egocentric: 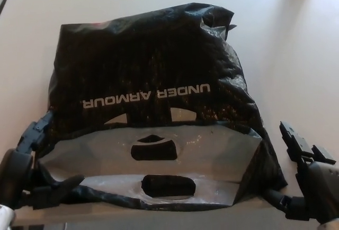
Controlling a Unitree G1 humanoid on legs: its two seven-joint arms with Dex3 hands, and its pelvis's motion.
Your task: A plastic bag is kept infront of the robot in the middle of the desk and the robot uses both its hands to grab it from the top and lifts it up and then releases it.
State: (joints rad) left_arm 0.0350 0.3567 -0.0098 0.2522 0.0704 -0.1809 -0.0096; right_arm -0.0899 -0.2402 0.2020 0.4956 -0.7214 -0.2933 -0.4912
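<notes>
Flanking the mouth of the plastic bag (153,81), both sets of fingers are spread and hold nothing: left hand (37,169) touching its corner, right hand (304,179) just beside; the bag lies mid-desk (296,39). Approach step, I judge; next, both must close on the top edge

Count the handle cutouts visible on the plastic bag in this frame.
2. One handle cutout sits in the far grey inner panel of the black Under Armour plastic bag; the other handle cutout is in the near panel at the desk's front edge. None appear hidden.
</notes>
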